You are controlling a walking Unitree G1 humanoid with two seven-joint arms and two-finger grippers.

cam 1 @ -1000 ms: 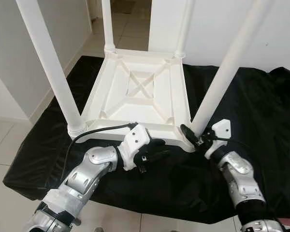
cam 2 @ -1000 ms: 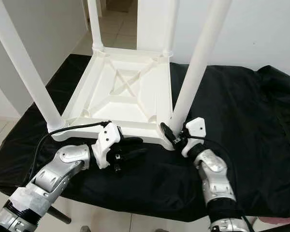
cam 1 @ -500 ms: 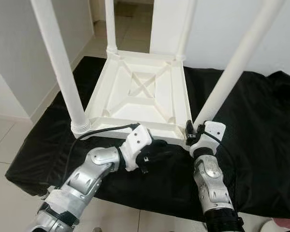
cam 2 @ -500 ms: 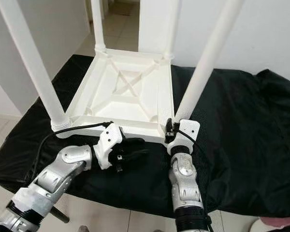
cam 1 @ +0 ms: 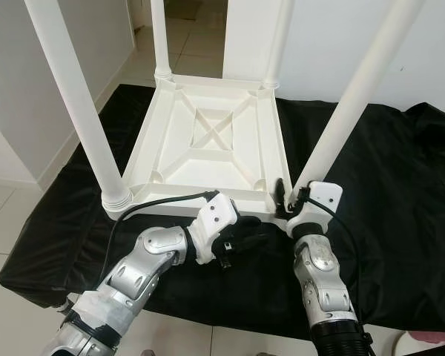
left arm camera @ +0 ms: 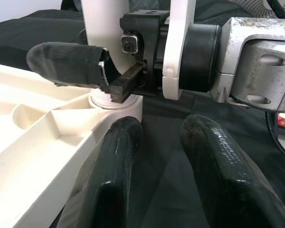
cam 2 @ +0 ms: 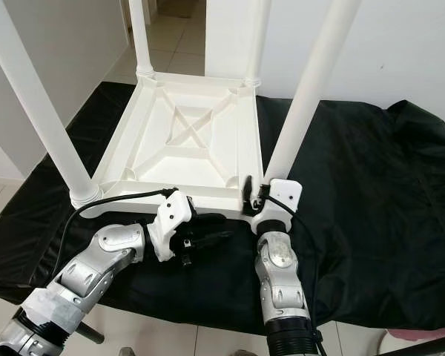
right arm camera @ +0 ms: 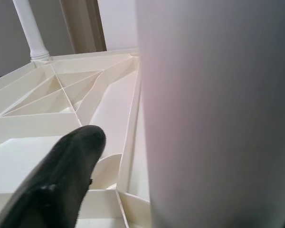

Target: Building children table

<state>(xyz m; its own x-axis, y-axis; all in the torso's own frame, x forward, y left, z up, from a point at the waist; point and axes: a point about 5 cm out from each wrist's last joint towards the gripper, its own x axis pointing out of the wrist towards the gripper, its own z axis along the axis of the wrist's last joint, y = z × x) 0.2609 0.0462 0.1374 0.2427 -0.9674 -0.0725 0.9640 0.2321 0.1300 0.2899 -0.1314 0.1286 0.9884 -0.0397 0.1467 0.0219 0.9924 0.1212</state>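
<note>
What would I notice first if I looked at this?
A white table lying upside down on a black cloth, its four legs poking up. The right gripper is at the bottom of the near right leg, with one finger on the table side of it. The left gripper hovers over the cloth just in front of the table's near edge, fingers a little apart.

Arms — two, silver jointed metal segments | wrists — white housings ahead of black collars | left pincer and right pincer: long black rounded fingers | black cable looping to left wrist | left forearm wrapped in pale tape
</note>
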